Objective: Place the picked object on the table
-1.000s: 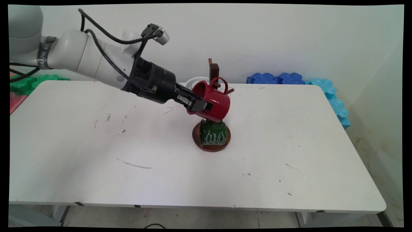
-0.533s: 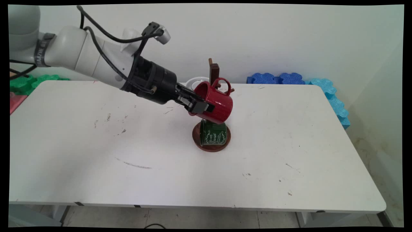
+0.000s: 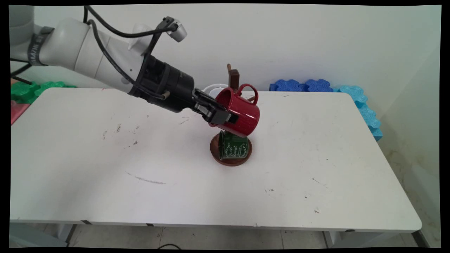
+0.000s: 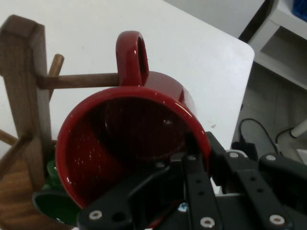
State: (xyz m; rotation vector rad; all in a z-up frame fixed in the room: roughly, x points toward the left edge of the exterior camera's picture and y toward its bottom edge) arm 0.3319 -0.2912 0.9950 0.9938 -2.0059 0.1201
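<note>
My gripper (image 3: 220, 115) is shut on the rim of a red mug (image 3: 242, 114), one finger inside and one outside. The mug is tilted, with its mouth towards the arm and its handle (image 3: 249, 92) up, beside the post of a wooden mug tree (image 3: 233, 75). In the hand view the red mug (image 4: 129, 143) fills the middle and its handle (image 4: 130, 57) stands at the end of a wooden peg (image 4: 79, 80) that juts from the post (image 4: 26, 81). A green mug (image 3: 232, 147) hangs low on the tree, just under the red one, over the round base (image 3: 228, 161).
A white mug (image 3: 213, 88) stands behind the tree, partly hidden by the gripper. Blue foam tiles (image 3: 302, 85) lie along the wall at the back right, and green ones (image 3: 28, 89) at the back left. The table's right edge (image 3: 386, 154) runs near a wall.
The arm has carried the red mug a little to the right and tilted it further; its handle has shifted right along the peg. The green mug and the tree have stayed put.
</note>
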